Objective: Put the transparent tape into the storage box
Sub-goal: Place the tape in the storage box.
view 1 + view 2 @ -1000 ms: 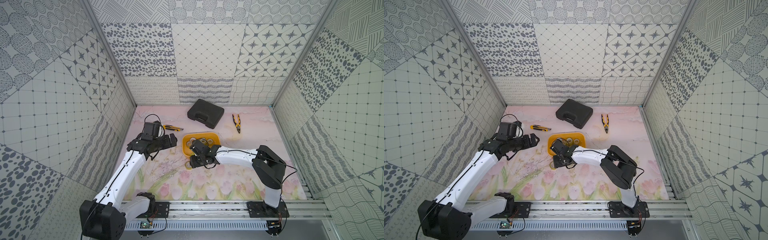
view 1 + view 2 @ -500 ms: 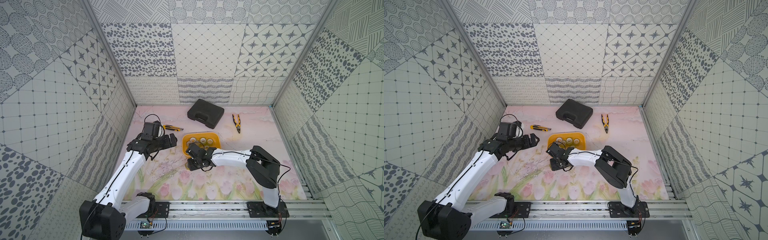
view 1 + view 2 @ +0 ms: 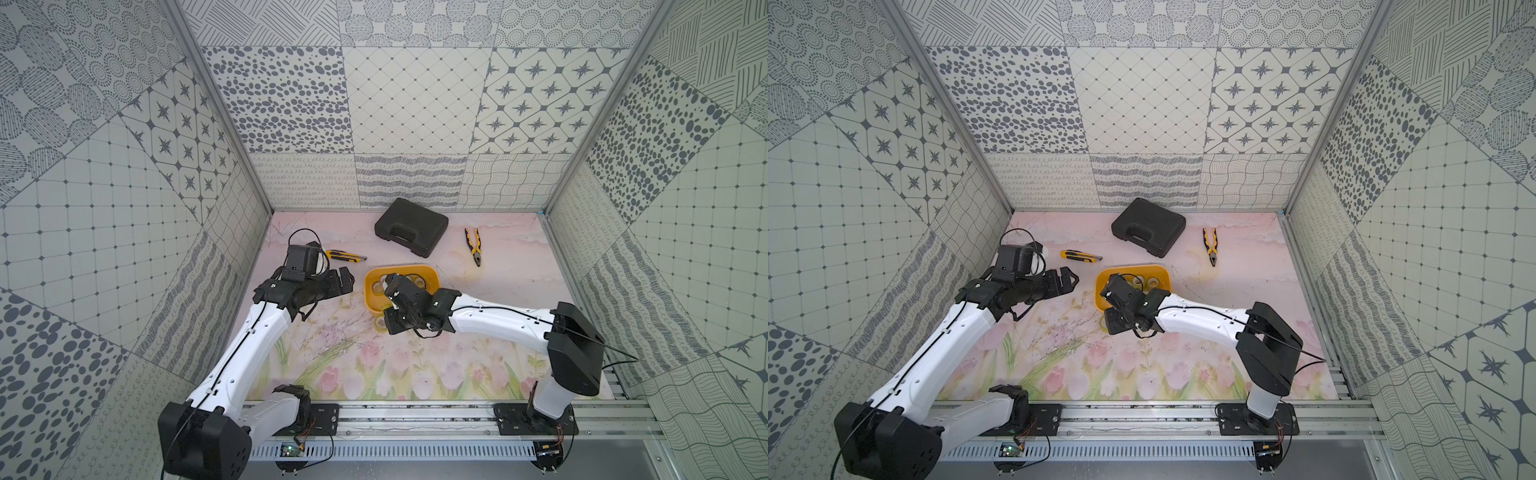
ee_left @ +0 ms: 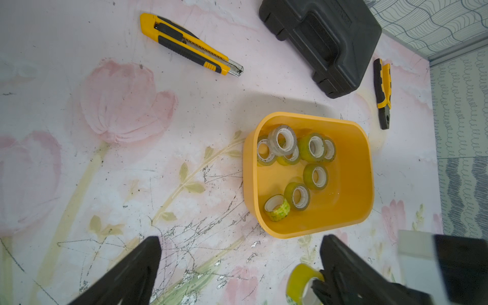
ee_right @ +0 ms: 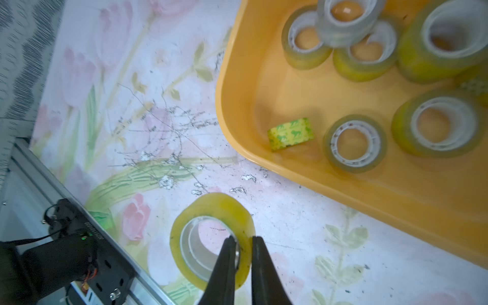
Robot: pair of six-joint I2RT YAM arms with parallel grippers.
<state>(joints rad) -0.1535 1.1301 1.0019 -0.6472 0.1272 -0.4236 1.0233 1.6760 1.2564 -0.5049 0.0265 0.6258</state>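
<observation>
We see the right gripper (image 5: 241,250) clenched on one transparent tape roll (image 5: 211,206), one finger inside its pale core and the other outside, pinching the roll's wall. That roll sits over the flowered mat (image 5: 343,237), just outside the yellow storage tub (image 5: 317,179); we cannot tell whether it is lifted. Other rolls (image 4: 315,175) lie inside the tub. The left gripper (image 4: 240,240) hangs released beside the tub.

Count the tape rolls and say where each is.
9 tape rolls. Eight lie in the yellow tub: five clustered at one end, three single beside them. The ninth roll is outside the tub, its wall pinched by the right gripper. Others may hide underneath.
</observation>
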